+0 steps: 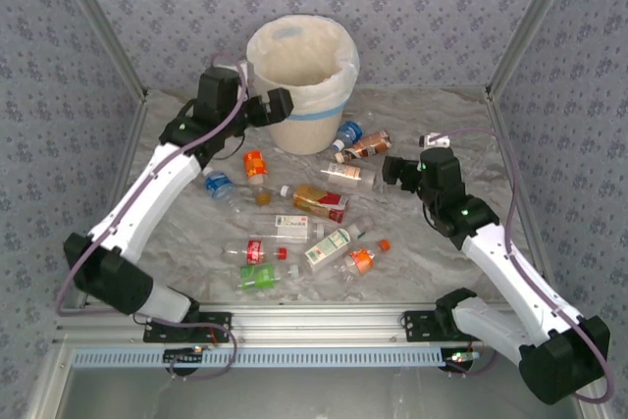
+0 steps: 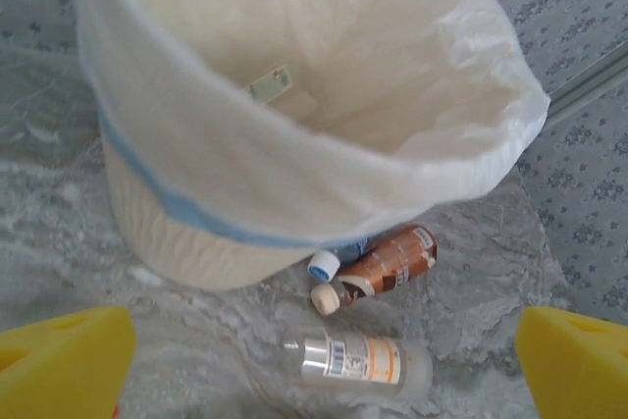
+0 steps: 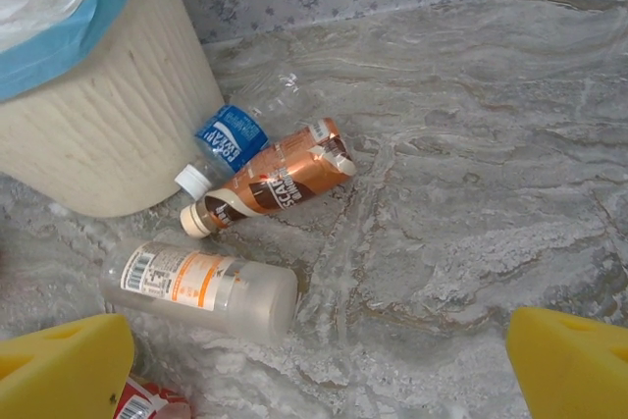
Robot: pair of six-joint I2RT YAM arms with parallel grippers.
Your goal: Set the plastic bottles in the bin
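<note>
From above, the bin (image 1: 306, 130) stands at the far side and the plastic bottles (image 1: 285, 228) lie scattered on the table (image 1: 471, 144) in front of it, so nearly all the work looks undone; the left gripper (image 1: 278, 105) hangs at the bin's left rim, the right gripper (image 1: 392, 170) off its right front. Left wrist: yellow fingers (image 2: 59, 365) spread wide and empty over the bin's mouth; whether any bottle lies inside I cannot tell. Right wrist: fingers (image 3: 574, 365) wide and empty above the brown-labelled bottle (image 3: 280, 182) at the bin's foot
</note>
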